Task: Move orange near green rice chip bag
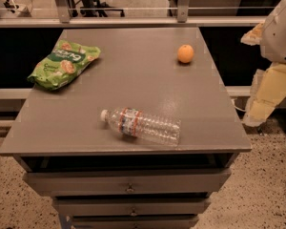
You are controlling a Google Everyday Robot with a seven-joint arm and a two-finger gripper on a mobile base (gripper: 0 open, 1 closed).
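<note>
orange [185, 53] and green rice chip bag [63, 63] both lie on the flat grey top of a drawer cabinet [133, 85], which fills most of the view. three closed drawer fronts [128, 181] with small knobs show below its front edge, and it stands on a speckled floor [267, 190].

next in size, the robot's white arm [282, 30] comes in at the right edge of the view. its cream-coloured gripper [258, 112] hangs downward beside the cabinet's right side, off the top and touching nothing on it. the gripper is spread wide open.

the bag lies flat at the far left of the top, close to the left edge, printed side up. a clear plastic water bottle [143, 126] lies on its side near the front edge, with its white cap pointing left.

smallest, the orange sits alone at the far right of the top, near the right edge, well apart from the bag, the bottle and the gripper.
</note>
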